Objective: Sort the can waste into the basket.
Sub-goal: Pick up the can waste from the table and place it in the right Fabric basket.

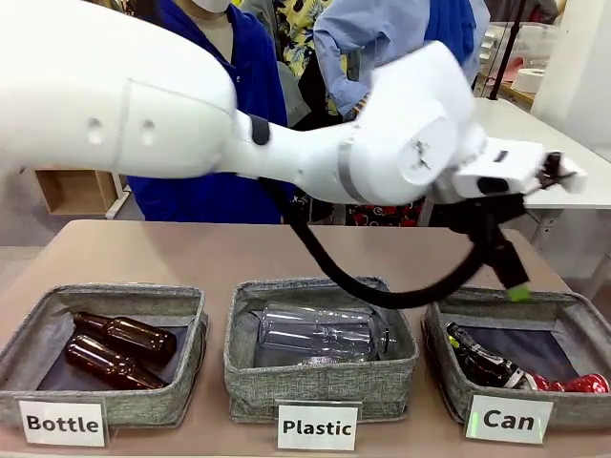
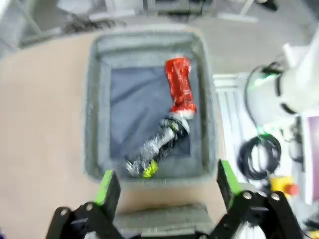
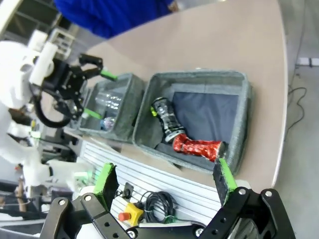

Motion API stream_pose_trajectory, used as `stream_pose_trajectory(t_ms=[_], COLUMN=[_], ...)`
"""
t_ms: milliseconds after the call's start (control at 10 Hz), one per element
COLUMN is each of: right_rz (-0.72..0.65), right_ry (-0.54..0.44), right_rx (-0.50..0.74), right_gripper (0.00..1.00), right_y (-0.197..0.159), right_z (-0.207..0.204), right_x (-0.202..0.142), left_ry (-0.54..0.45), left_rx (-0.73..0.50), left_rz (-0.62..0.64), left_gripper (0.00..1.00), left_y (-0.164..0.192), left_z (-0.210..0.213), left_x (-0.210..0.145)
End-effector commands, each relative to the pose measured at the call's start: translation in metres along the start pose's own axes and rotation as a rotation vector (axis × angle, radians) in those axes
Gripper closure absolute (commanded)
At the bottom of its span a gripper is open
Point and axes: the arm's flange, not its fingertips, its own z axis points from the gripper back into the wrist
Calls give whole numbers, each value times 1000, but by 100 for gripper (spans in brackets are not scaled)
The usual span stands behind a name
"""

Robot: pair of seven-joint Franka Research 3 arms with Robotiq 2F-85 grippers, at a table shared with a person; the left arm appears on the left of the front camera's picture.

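Observation:
The basket (image 1: pixel 573 410) labelled "Can" stands at the table's front right. A black can (image 1: pixel 482 361) and a crushed red can (image 1: pixel 576 385) lie inside it. My left arm reaches across the table, and my left gripper (image 1: pixel 509 272) hangs just above the basket's back left rim. In the left wrist view the left gripper (image 2: pixel 167 181) is open and holds nothing, above the near rim of the basket (image 2: pixel 92 109), where the red can (image 2: pixel 180 84) and black can (image 2: pixel 157 144) lie. My right gripper (image 3: pixel 164 177) is open off the table's side, looking at the basket (image 3: pixel 199 75) and both cans (image 3: pixel 197 147).
A "Plastic" bin (image 1: pixel 320 386) holding a clear bottle (image 1: pixel 315 334) stands in the middle, and a "Bottle" bin (image 1: pixel 105 403) with brown bottles (image 1: pixel 124 336) at the left. A black cable (image 1: pixel 382 291) sags over the middle bin. A person in blue (image 1: pixel 239 95) stands across the table.

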Motion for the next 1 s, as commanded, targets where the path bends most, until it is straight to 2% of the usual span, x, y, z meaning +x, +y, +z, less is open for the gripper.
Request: stream_pose_trajectory(t_ms=[0,300,500,700,900], right_rz=[-37,-81,-121,-194,-231], right_ry=[73,145,196,228,270], right_rx=[108,222,276,423,566], right_gripper=[0,0,0,0,0], right_y=[18,62,95,113,124], right_z=[-49,-136,-200,-245,-279], right_x=[45,80,87,90,82], left_ry=[-34,-153,-264,-399,-548], left_rx=[-36,9,3,-45,-98], left_rz=[114,276,427,584,846], left_gripper=[0,0,0,0,0], left_y=[-8,-11,2,12,2], left_z=[76,161,206,233,246], left_x=[-69,-160,-234,-303,-384])
